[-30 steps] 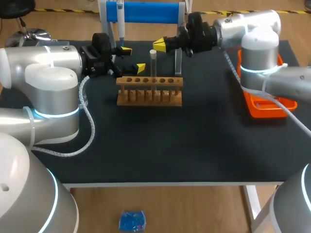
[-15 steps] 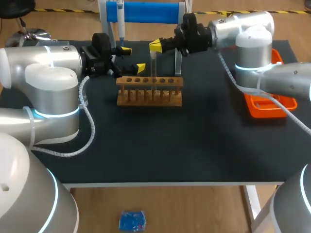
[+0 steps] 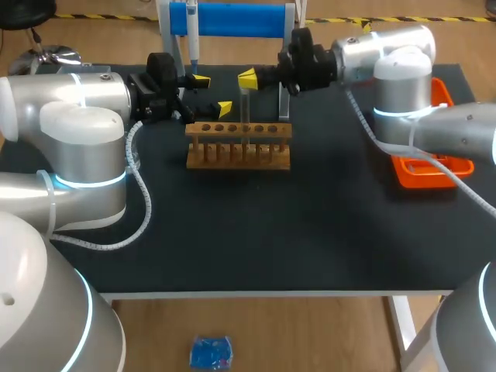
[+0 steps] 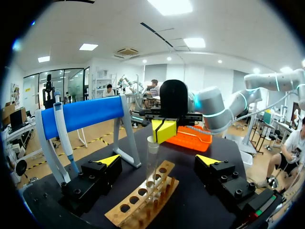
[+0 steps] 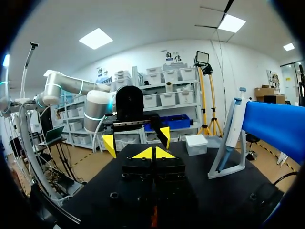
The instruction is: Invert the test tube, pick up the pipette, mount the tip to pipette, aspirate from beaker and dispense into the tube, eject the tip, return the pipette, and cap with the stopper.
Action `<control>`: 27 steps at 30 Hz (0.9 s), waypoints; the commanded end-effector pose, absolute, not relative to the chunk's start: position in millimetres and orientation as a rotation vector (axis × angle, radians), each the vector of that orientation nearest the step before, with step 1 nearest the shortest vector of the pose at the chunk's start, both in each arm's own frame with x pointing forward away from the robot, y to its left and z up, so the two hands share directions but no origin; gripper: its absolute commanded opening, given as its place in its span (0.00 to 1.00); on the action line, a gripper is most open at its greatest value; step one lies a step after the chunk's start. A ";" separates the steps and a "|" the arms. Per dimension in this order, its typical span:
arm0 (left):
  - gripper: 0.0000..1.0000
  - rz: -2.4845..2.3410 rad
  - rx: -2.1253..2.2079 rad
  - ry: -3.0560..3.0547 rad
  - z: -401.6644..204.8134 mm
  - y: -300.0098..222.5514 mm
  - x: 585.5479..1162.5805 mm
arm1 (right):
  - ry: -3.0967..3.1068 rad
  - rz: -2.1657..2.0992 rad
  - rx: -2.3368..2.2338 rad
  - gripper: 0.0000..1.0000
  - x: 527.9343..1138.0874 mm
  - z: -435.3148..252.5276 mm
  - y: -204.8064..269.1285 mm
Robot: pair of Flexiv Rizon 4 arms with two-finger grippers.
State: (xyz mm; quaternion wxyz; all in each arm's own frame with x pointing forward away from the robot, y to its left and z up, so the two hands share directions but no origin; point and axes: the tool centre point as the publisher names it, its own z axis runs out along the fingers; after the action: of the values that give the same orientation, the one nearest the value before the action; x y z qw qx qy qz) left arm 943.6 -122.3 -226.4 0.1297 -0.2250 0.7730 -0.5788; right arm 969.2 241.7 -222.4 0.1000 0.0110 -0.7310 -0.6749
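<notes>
- Table [image 3: 310,232]: black. The head view shows its edges, with the stand [image 3: 232,19] at the far one and the orange tray [image 3: 407,174] by the right one.
- Rack [image 3: 239,145]: wooden, just in front of the stand and well back from the near edge.
- Pipette [image 4: 62,130]: hangs from the stand's blue bar, off to the side of my left fingers.
- Left gripper [image 4: 158,160]: my fingers are spread wide, with the tube ahead of them, untouched.
- Right gripper [image 5: 152,153]: its own view shows my tips pressed together and hides the tube. The left wrist view shows them right at the tube's mouth.
- Tube [image 4: 152,162]: clear, upright in the rack, open mouth upward.
</notes>
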 end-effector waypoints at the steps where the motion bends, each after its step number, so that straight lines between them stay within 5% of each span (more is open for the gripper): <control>1: 1.00 -1.683 -0.655 2.236 -228.0 -123.4 942.7 | -2.159 -1.993 0.028 0.00 970.8 -226.6 242.1; 27: 1.00 -1.683 -0.655 2.236 -228.0 -123.4 942.7 | -2.134 -2.033 -0.005 0.00 967.2 -234.0 238.5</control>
State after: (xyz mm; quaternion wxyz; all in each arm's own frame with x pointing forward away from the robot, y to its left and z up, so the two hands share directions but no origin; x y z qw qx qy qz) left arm 943.6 -122.3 -226.4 0.1297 -0.2249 0.7730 -0.5789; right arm 970.0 240.1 -226.3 0.0990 -0.0016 -0.7232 -0.6835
